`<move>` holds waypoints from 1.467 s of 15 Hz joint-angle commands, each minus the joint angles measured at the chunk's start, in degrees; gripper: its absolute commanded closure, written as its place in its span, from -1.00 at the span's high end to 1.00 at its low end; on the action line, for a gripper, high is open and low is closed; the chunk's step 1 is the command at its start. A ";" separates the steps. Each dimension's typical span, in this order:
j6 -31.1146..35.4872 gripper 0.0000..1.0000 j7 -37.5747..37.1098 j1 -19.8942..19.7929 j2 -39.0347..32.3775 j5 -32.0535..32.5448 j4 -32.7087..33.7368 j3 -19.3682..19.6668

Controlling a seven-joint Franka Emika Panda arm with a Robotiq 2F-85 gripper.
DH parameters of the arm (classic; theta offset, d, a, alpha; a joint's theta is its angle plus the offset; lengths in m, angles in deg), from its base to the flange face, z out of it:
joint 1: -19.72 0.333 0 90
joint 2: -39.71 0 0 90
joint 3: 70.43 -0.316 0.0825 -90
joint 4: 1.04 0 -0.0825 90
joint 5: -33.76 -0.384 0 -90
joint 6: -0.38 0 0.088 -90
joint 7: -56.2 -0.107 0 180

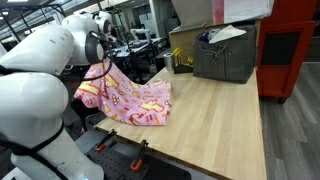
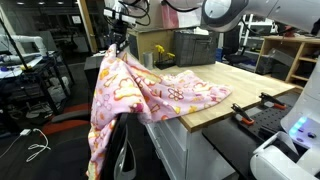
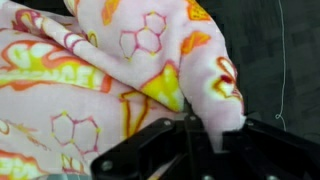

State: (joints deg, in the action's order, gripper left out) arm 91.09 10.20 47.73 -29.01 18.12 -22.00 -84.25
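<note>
A pink blanket [image 2: 150, 95] printed with yellow and orange shapes lies partly on the wooden table [image 2: 215, 100] and hangs over its edge. My gripper [image 2: 116, 42] is shut on a pinched corner of the blanket, lifting it above the table's end. In the wrist view the pink cloth [image 3: 150, 70] covers the left and middle of the picture and a fold of it runs down between the black fingers [image 3: 150, 145]; the gripper [image 3: 205, 140] pinches that fold. The blanket [image 1: 135, 98] also shows in an exterior view, spread at the near left of the table, with the gripper [image 1: 104, 62] above it.
A grey crate [image 1: 225, 55] with papers stands at the back of the table [image 1: 215, 120]. Black clamps [image 1: 125, 158] sit below the table's front edge. A dark bin [image 2: 195, 48] stands at the far end. Floor and cables [image 2: 35, 140] lie beside the table.
</note>
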 commanded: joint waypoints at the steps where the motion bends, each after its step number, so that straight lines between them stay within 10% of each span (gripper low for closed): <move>1: 6.04 -0.97 -4.27 1.87 2.00 4.23 -1.03 4.19; 4: 8.95 -0.97 -7.47 3.10 2.04 7.23 -1.11 6.44; 5: 8.87 -0.37 -8.29 3.27 2.14 7.73 -1.28 6.71; 15: 8.01 0.94 -14.88 2.34 3.22 13.57 -1.21 11.63; 22: -0.70 1.00 -22.95 -3.19 -2.03 11.89 0.18 11.15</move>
State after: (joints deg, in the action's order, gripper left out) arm 95.50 -7.91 46.20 -27.79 30.97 -25.31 -72.90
